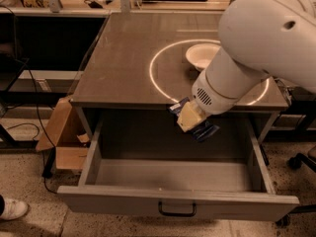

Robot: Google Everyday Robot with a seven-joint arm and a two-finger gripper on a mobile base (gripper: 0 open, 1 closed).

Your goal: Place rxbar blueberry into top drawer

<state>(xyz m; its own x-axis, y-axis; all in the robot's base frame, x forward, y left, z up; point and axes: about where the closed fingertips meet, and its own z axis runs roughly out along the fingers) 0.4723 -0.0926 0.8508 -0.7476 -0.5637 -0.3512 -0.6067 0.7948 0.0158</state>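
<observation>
My gripper (190, 118) is shut on the rxbar blueberry (201, 129), a dark blue foil bar whose ends stick out on either side of the yellowish fingers. It hangs just past the front edge of the grey cabinet top, over the back part of the open top drawer (173, 177). The drawer is pulled fully out; its grey front panel carries a dark pull handle (177, 211). Nothing lies in the part of the drawer that shows. My white arm (256, 53) comes in from the upper right.
A white bowl (202, 56) stands on the cabinet top (123, 58) inside a ring of light, partly behind my arm. A cardboard box (64, 137) and cables lie on the floor to the left. A shoe (11, 209) is at the lower left.
</observation>
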